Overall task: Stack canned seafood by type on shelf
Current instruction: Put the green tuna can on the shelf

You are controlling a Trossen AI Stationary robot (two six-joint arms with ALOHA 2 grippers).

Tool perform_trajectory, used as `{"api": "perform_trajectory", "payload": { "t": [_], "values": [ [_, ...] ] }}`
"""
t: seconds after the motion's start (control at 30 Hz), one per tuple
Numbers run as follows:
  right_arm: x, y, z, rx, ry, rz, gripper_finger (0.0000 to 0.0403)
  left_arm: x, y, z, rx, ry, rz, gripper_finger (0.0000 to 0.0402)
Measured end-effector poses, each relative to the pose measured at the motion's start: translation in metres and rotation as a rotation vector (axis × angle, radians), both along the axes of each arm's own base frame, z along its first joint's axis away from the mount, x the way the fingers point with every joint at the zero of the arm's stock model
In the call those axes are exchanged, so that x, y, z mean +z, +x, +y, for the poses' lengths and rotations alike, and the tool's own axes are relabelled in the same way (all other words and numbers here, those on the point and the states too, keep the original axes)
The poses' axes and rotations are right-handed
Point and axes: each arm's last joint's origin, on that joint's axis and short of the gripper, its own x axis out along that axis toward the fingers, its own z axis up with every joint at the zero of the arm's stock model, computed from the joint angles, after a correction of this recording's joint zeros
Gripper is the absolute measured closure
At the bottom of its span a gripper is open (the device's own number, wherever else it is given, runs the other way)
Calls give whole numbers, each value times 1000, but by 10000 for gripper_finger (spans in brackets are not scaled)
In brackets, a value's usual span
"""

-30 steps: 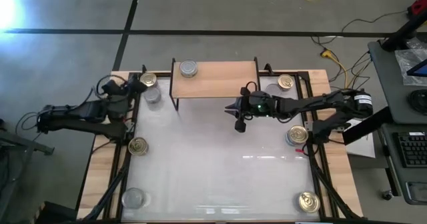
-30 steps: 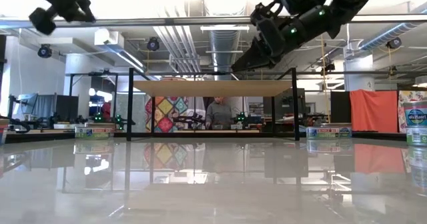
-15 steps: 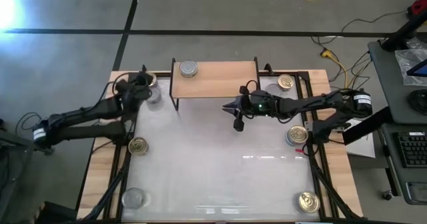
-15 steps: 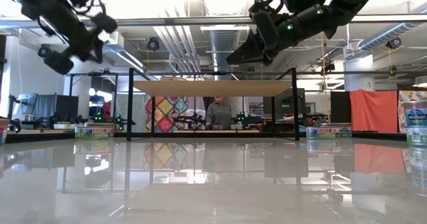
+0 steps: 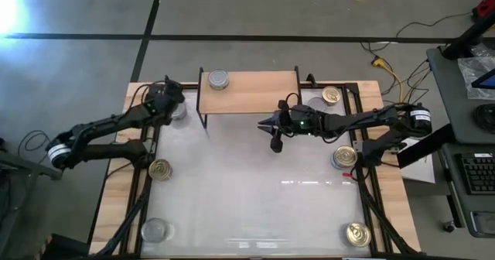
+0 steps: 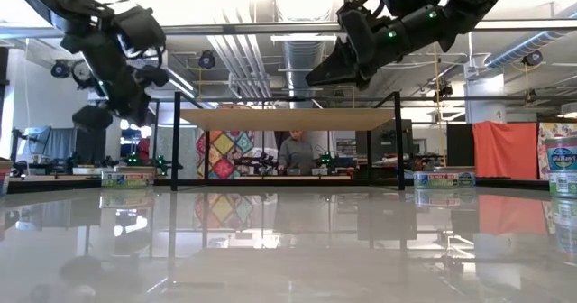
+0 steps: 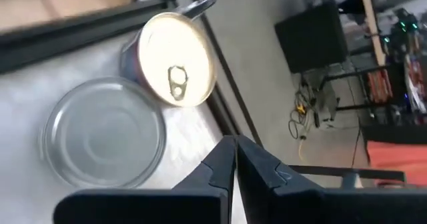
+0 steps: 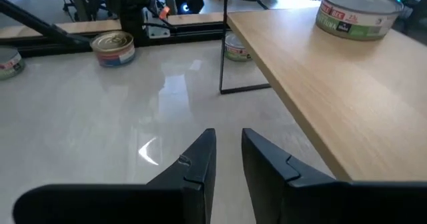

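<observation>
The light-wood shelf (image 5: 249, 92) stands at the table's far side on black wire legs; one silver-topped can (image 5: 219, 79) rests on its left end, also in the right wrist view (image 8: 360, 11). My left gripper (image 5: 170, 97) is shut and hovers above a gold-topped can (image 7: 175, 59) and a silver-topped can (image 7: 103, 139), which stand side by side on the table left of the shelf. My right gripper (image 5: 264, 124) hangs in front of the shelf's near edge (image 8: 313, 71), its fingers narrowly open and empty.
More cans stand on the table: gold-topped ones at the far right (image 5: 331, 95), left (image 5: 160, 169) and near right (image 5: 357, 234), one at the right edge (image 5: 345, 156), a silver one at the near left (image 5: 155, 229). The table's middle is bare.
My left gripper has moved slightly right toward the shelf, coming down over the two cans left of the shelf. My right gripper has stayed in front of the shelf.
</observation>
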Motion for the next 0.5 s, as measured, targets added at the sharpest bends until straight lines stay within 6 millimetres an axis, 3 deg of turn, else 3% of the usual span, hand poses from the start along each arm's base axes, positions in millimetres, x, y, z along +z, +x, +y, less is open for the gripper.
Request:
{"api": "perform_trajectory", "payload": {
  "t": [0.5],
  "values": [
    [0,0,1,-9,45,-4,351,-38,10,5,87,-222,-12,402]
  ]
}}
